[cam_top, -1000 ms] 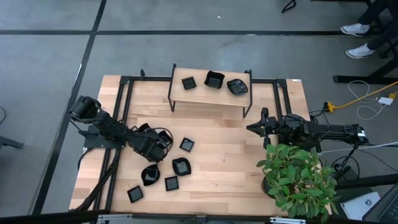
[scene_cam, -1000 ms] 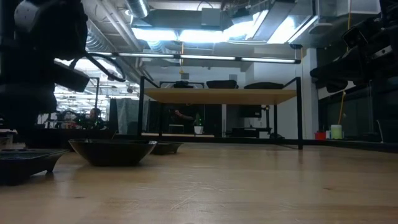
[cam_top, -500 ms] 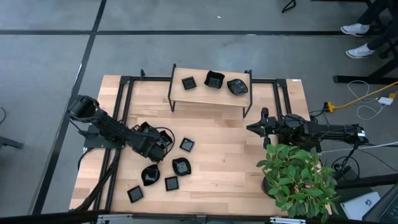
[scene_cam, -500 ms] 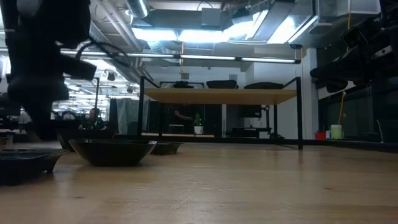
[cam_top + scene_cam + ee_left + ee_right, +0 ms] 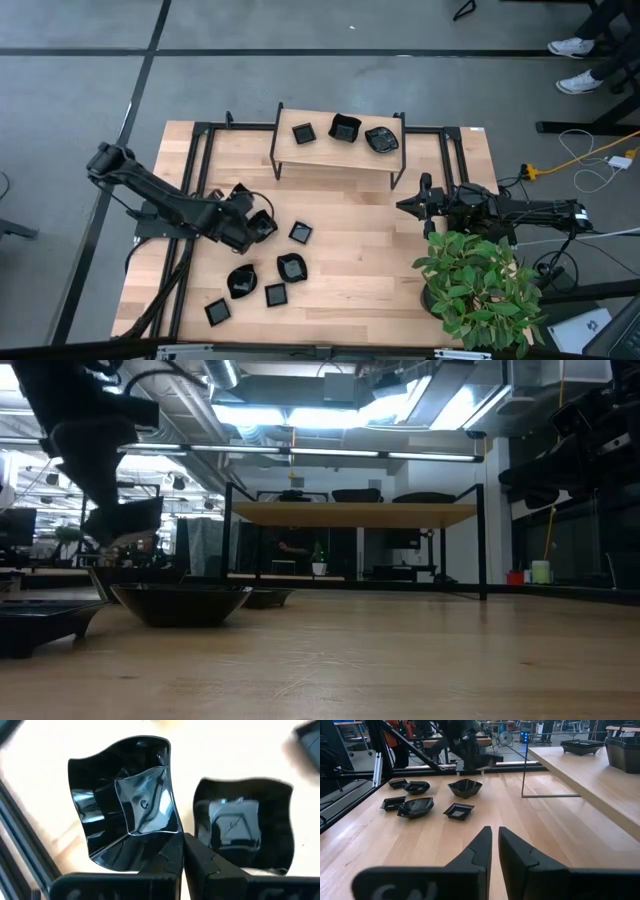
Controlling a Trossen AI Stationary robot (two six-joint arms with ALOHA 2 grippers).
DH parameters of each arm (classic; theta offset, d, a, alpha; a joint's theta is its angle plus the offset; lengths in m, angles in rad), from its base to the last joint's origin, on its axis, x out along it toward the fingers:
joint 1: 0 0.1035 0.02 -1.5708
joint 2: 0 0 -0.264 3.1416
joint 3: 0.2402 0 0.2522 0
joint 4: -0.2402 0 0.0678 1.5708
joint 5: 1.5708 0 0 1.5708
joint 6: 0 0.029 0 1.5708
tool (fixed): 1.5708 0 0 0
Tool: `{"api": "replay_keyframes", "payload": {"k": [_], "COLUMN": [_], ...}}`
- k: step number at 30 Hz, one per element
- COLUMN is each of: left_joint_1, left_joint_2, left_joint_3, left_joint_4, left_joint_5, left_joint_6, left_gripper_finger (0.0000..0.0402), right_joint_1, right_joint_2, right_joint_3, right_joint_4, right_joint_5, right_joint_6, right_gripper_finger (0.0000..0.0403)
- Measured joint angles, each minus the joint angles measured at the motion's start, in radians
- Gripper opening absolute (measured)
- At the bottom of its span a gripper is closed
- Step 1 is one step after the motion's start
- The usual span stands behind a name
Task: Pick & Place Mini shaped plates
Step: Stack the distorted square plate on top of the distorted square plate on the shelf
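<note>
left gripper (image 5: 258, 224) clamped shut above the table; right gripper (image 5: 404, 206) idle, fingers nearly together

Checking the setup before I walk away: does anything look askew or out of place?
One wavy plate hangs tilted off the table, pinched by its rim in the left gripper. The loose plates and those on the shelf sit flat.

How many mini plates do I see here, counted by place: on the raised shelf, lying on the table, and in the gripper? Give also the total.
Mini plates on the raised shelf: 3
Mini plates lying on the table: 6
Held plate in the left gripper: 1
Total: 10
</note>
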Motion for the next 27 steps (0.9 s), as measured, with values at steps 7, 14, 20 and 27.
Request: {"api": "replay_keyframes", "payload": {"k": [7,14,20,27], "left_joint_1": [0.000,0.000,0.000,0.000], "left_joint_2": [-0.090,-0.163,-0.199,-0.223], "left_joint_3": [0.000,0.000,0.000,0.000], "left_joint_4": [0.001,0.006,0.009,0.028], "left_joint_5": [-0.084,-0.156,-0.217,-0.298], "left_joint_6": [0.036,0.080,0.113,0.159], "left_gripper_finger": [0.0002,0.0002,0.0002,0.0002], "right_joint_1": [0.000,0.000,0.000,0.000], "right_joint_2": [0.000,0.000,0.000,0.000], "right_joint_3": [0.000,0.000,0.000,0.000], "right_joint_4": [0.000,0.000,0.000,0.000], "right_joint_5": [0.000,0.000,0.000,0.000], "right_joint_6": [0.000,0.000,0.000,0.000], "right_gripper_finger": [0.0034,0.0034,0.0034,0.0034]}}
